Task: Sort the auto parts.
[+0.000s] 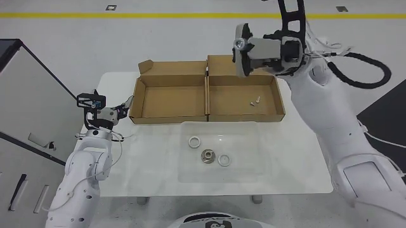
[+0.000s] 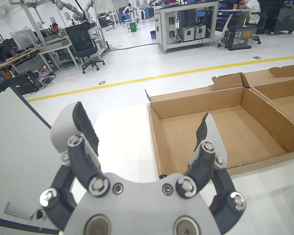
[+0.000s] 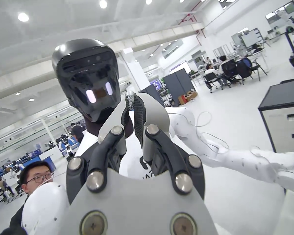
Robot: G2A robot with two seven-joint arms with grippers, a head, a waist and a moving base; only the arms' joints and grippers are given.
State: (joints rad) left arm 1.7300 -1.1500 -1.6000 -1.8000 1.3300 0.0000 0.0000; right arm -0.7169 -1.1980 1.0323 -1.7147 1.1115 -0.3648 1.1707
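R gripper is hanging raised over the right cardboard box, fingers pinching narrow on a small ribbed metal part w/ a shiny coil-like end. L gripper is sitting low by the white counter's left edge, just beside the left cardboard box, its black ridged fingers spread wide w/ nothing between. Two small pale bits are lying in the right box. A clear plastic tray nearer the front is carrying a white ring, a round metal bearing and a second white ring.
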